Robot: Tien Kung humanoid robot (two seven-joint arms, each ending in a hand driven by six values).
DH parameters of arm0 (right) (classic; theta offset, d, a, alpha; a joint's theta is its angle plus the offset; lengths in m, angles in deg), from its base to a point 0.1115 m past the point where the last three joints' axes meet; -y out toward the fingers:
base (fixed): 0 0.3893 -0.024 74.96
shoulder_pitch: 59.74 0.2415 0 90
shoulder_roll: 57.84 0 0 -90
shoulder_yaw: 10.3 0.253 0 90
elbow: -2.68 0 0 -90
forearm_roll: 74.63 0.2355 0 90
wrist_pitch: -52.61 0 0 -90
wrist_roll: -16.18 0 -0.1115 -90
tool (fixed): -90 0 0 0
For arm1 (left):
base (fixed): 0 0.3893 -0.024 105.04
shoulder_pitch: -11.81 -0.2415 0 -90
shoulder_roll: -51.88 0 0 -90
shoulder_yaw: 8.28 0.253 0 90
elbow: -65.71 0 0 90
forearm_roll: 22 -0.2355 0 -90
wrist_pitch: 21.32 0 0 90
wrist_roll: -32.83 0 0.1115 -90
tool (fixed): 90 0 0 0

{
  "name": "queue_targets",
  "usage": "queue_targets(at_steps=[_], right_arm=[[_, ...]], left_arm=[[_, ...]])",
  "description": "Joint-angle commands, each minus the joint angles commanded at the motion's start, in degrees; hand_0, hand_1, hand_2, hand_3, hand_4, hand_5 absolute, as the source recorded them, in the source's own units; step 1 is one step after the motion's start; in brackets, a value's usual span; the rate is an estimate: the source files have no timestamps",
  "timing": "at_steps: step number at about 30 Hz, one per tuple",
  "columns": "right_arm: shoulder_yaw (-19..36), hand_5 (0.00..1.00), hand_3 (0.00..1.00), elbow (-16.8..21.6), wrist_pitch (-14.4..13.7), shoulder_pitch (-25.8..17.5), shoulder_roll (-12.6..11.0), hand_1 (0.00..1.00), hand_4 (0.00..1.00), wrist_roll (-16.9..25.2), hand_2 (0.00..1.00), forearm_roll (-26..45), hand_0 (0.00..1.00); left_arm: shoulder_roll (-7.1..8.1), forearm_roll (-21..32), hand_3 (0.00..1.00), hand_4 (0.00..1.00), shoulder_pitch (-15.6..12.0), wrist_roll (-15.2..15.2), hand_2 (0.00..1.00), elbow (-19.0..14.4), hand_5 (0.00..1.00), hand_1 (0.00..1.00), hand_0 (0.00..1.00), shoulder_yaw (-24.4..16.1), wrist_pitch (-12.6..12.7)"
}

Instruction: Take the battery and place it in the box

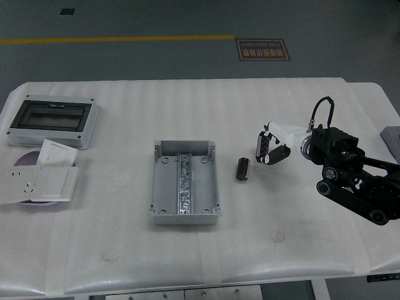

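A dark cylindrical battery [242,169] lies on the white table [200,112], just right of the open grey box [185,182]. The box has a metal rail running down its middle. My right hand [270,147] comes in from the right on a black arm and hovers a little right of and above the battery, not touching it. Its fingers are closed around a second dark battery. The left arm is out of sight.
A grey enclosure with a dark clear lid [52,120] sits at the far left. Below it lie white switch plates [41,179] over a purple disc. A grey object [392,139] shows at the right edge.
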Motion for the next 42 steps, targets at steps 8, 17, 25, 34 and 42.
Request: queue_targets(at_steps=[8,17,25,34,42], right_arm=[[7.2,0.311,0.656,8.4,-1.3,-3.0,2.2,0.601,0.764,0.7,0.596,2.2,0.532],[4.0,0.307,0.653,10.1,-10.5,-4.2,8.1,0.603,0.75,4.7,0.592,1.3,0.529],[-0.2,0.295,0.838,6.6,-17.1,-4.8,10.3,0.717,0.732,6.6,0.77,-0.8,0.69],[-1.5,0.289,0.92,6.2,-15.5,-5.6,10.2,0.813,0.736,6.4,0.846,-0.4,0.817],[0.6,0.283,0.943,7.0,-14.1,-6.7,8.3,0.821,0.744,6.8,0.858,0.0,0.839]], left_arm=[[-0.04,-0.4,0.631,0.619,-0.1,0.0,0.599,0.0,0.011,0.665,0.649,-0.3,-0.1],[-0.04,-0.6,0.632,0.62,-0.3,-0.2,0.598,0.0,0.011,0.666,0.649,-0.6,-0.2],[0.01,-0.6,0.633,0.621,-0.3,-0.3,0.599,0.0,0.011,0.666,0.649,-0.7,-0.3],[-0.06,-0.5,0.632,0.621,-0.3,-0.3,0.598,0.0,0.009,0.665,0.649,-0.5,-0.4],[-0.12,-0.5,0.632,0.62,-0.2,-0.3,0.598,0.0,0.009,0.665,0.649,-0.3,-0.5]])
